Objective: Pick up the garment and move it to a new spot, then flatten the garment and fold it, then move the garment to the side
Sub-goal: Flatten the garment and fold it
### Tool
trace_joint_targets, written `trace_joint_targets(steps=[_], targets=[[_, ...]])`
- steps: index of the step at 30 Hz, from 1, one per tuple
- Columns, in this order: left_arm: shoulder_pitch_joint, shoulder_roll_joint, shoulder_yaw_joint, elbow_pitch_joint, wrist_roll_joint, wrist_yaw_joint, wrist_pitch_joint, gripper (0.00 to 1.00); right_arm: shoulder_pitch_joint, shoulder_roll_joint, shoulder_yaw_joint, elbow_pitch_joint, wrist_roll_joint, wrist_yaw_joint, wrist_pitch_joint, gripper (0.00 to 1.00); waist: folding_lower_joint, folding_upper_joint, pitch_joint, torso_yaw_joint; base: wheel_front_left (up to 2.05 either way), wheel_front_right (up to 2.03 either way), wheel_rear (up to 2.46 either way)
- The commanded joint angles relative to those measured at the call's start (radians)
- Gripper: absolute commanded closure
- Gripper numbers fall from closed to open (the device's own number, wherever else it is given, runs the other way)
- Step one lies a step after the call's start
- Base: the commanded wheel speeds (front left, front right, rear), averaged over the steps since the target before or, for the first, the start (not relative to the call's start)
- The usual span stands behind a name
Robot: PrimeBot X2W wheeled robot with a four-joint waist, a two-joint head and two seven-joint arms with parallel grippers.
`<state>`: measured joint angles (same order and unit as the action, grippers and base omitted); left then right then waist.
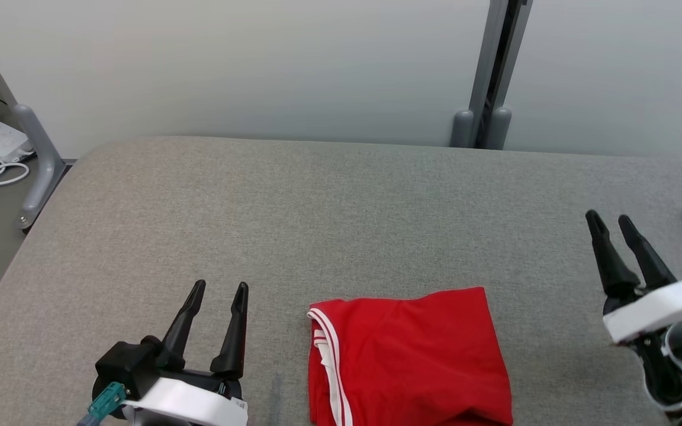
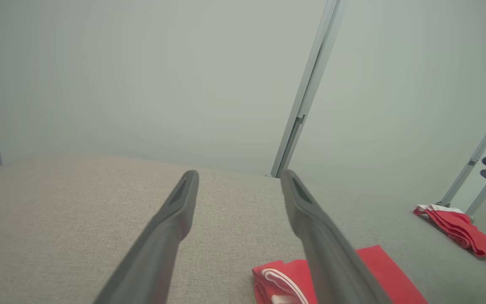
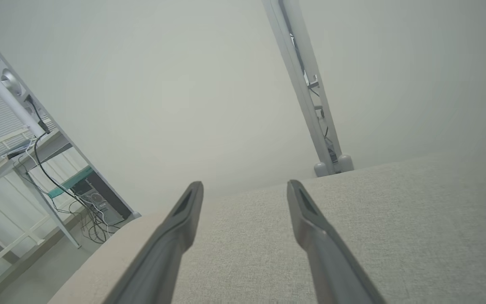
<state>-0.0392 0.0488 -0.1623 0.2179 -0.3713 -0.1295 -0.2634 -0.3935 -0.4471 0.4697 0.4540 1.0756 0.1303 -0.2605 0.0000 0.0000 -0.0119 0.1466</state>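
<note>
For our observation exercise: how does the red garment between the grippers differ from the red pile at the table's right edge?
The garment lies near the front, between the left gripper and right gripper; the pile sits beyond the right gripper, at the edge. The garment shows one broad flat panel; the pile shows several stacked layers. Both are red with white trim, on the grey table.

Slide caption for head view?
Folded red garment on the grey table between open left claw and open right claw.
</note>
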Motion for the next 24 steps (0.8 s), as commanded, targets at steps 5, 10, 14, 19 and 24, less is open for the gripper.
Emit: trace_joint_targets(steps=[5, 10, 14, 19, 24], targets=[[-0.004, 0.004, -0.009, -0.013, -0.002, -0.002, -0.001, 0.00, 0.167, 0.093, -0.223, -0.109, -0.407, 0.001, -0.004, 0.00, 0.0000, 0.0000, 0.007, -0.007, 0.00, 0.00, 0.00], [-0.009, 0.004, -0.015, -0.018, 0.000, -0.002, -0.001, 0.00, 0.271, 0.202, -0.397, -0.221, -0.664, 0.000, -0.004, 0.00, 0.0000, 0.0000, 0.012, -0.003, 0.00, 0.00, 0.00], [-0.007, 0.004, -0.018, -0.025, 0.011, -0.002, -0.001, 0.00, 0.325, 0.267, -0.449, -0.276, -0.769, 0.000, -0.004, 0.00, 0.0000, 0.0000, 0.018, 0.004, 0.00, 0.00, 0.00], [-0.002, 0.004, -0.019, -0.036, 0.010, -0.002, -0.001, 0.00, 0.349, 0.303, -0.487, -0.289, -0.831, 0.000, -0.004, 0.00, 0.0000, 0.0000, 0.024, 0.011, 0.00, 0.00, 0.00], [-0.003, 0.004, -0.022, -0.041, 0.008, -0.002, -0.001, 0.00, 0.355, 0.316, -0.495, -0.287, -0.854, 0.000, -0.004, 0.00, 0.0000, 0.0000, 0.027, 0.016, 0.00, 0.00, 0.00]])
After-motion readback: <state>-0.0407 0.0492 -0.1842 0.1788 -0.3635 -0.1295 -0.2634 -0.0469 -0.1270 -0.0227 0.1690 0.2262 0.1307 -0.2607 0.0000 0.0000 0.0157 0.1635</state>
